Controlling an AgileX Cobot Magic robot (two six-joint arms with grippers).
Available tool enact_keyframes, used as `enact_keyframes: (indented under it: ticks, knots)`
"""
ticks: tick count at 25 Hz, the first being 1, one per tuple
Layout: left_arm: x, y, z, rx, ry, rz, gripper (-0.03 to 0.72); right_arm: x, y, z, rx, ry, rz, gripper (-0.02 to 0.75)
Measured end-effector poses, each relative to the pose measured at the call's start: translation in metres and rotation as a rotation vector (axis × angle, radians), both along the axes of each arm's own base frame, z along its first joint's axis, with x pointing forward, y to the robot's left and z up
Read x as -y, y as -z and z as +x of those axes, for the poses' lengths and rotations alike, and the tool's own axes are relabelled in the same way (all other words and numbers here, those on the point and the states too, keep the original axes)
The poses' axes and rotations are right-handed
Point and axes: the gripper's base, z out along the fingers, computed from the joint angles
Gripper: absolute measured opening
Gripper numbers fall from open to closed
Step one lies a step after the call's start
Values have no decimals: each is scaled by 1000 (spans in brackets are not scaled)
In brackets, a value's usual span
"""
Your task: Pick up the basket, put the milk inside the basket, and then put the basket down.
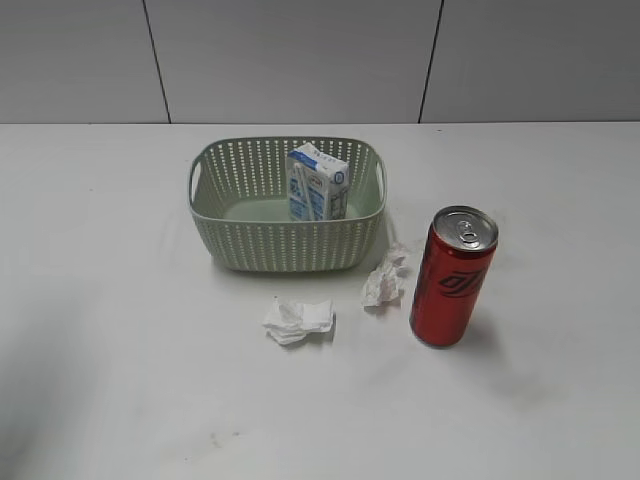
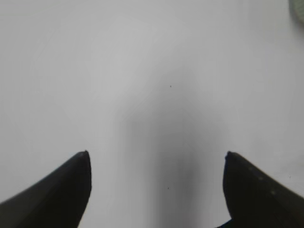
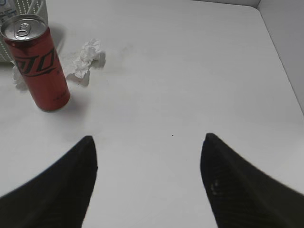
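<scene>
The pale green slotted basket (image 1: 285,245) stands on the white table at the middle back. The white-and-blue milk carton (image 1: 316,183) stands upright inside it, toward its right side. Neither gripper shows in the exterior view. In the left wrist view my left gripper (image 2: 156,154) is open and empty over bare table, with a sliver of the basket (image 2: 298,5) at the top right corner. In the right wrist view my right gripper (image 3: 148,137) is open and empty over bare table, right of the can; a bit of the basket (image 3: 28,9) shows at the top left.
A tall red soda can (image 1: 452,277) (image 3: 38,64) stands right of the basket. Two crumpled white tissues lie in front of the basket, one (image 1: 298,320) in the middle and one (image 1: 385,280) (image 3: 85,58) beside the can. The table's right edge (image 3: 280,52) meets a wall.
</scene>
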Motion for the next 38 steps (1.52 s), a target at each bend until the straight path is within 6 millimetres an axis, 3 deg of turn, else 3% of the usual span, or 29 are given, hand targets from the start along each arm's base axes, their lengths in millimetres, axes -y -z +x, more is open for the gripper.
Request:
enact_keyframes:
  ticks: [8,15,19,28,38]
  knots:
    - [-4,15,-89,108,4,10,640,0,0,0,0,0,0,537]
    - [-5,31,-146,251,-22,-8,611,0,0,0,0,0,0,537]
    - [-6,43,-168,341,-27,-11,598,0,0,0,1,0,1,537]
    - [-7,31,-211,645,-29,-24,591,0,0,0,1,0,1,537]
    - [-8,29,-242,838,-30,-33,591,0,0,0,1,-1,2,537]
